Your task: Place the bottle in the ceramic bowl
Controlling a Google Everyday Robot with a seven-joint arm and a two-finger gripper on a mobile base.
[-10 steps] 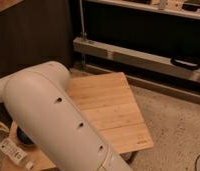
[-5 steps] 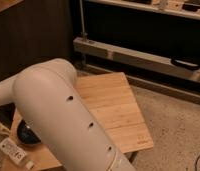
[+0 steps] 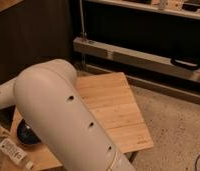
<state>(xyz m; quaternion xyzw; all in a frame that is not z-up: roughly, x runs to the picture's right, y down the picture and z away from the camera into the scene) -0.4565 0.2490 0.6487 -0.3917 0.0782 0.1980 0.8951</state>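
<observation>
Pincer hidden behind white arm (image 3: 68,117); released or clenched cannot be told. Bottle (image 3: 14,153) laid flat on table (image 3: 113,105), just beside bowl (image 3: 27,135).

— Where does the bottle (image 3: 14,152) lie?
— On its side at the counter's (image 3: 118,107) near left corner, just in front of the ceramic bowl (image 3: 26,135).
— And the arm (image 3: 63,112)?
— It crosses above the counter's left half, covering part of the ceramic bowl. The gripper is out of view. A shelf (image 3: 143,54) stands behind the counter, with floor (image 3: 178,127) to its right.
</observation>
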